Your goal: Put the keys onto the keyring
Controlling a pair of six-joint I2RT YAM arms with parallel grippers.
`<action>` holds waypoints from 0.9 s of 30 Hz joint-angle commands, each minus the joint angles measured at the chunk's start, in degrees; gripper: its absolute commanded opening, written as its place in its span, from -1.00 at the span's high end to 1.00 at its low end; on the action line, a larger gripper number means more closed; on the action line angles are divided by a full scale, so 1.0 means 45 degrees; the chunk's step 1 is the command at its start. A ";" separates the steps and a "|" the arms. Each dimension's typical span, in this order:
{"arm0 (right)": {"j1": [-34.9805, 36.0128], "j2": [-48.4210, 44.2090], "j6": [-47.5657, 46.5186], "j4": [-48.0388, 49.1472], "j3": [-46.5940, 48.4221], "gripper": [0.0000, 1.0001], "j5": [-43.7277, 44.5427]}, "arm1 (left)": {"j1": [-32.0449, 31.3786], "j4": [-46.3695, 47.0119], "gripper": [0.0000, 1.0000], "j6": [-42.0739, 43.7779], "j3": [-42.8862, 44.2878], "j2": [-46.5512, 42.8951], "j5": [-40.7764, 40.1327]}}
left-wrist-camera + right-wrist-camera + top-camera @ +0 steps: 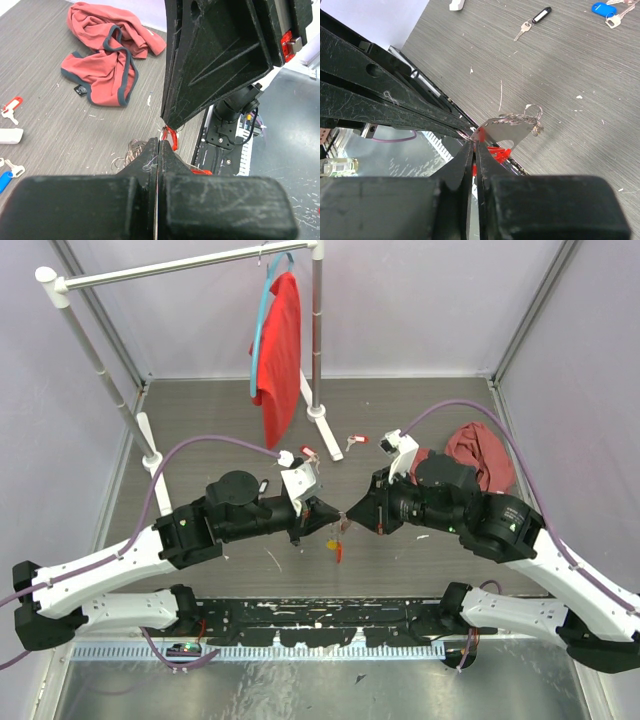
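Both grippers meet tip to tip over the middle of the table. My left gripper (327, 517) (159, 143) is shut, with a thin silvery edge between its pads. My right gripper (352, 517) (475, 145) is shut on the corner of the keyring's flat silvery plate (502, 131). The keyring's chain (526, 116) (131, 149) runs along that plate, and its red plastic piece (340, 551) (498, 152) hangs below. Loose keys lie on the table: a red-tagged one (352, 440) (12, 106), another red-tagged one (308, 451), a black-tagged one (535, 19) and a blue-tagged one (604, 8).
A crumpled red garment (480, 455) (107, 55) lies at the back right, behind my right arm. A white clothes rack (318, 360) with a red shirt (278, 350) on a blue hanger stands at the back. The arms' black base rail (320, 615) runs along the near edge.
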 commanded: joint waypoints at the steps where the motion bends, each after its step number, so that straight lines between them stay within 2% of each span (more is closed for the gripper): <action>1: -0.0012 -0.0350 0.0070 0.0270 0.0028 0.77 0.0472 | -0.0028 0.0492 1.00 0.0090 0.0515 -0.0302 0.0033; 5: -0.0006 -0.0359 0.0101 0.0275 -0.0010 0.75 0.0406 | -0.0028 0.0517 1.00 0.0090 0.0542 -0.0252 0.0073; 8: -0.0009 -0.0371 0.0096 0.0347 -0.0033 0.60 0.0275 | -0.0028 0.0531 1.00 0.0090 0.0556 -0.0222 0.0059; 14: -0.0016 -0.0358 0.0065 0.0433 -0.0049 0.60 0.0021 | -0.0028 0.0535 1.00 0.0110 0.0570 -0.0233 0.0033; 18: -0.0022 -0.0252 0.0046 0.0543 -0.0159 0.69 -0.0284 | -0.0028 0.0516 1.00 0.0127 0.0571 -0.0223 -0.0020; 23: -0.0008 -0.0234 0.0006 0.0534 -0.0128 0.97 -0.0292 | -0.0016 0.0502 1.00 0.0148 0.0546 -0.0281 -0.0084; 27: -0.0015 -0.0312 -0.0010 0.0444 -0.0160 0.99 0.0046 | -0.0023 0.0543 1.00 0.0148 0.0495 -0.0331 -0.0069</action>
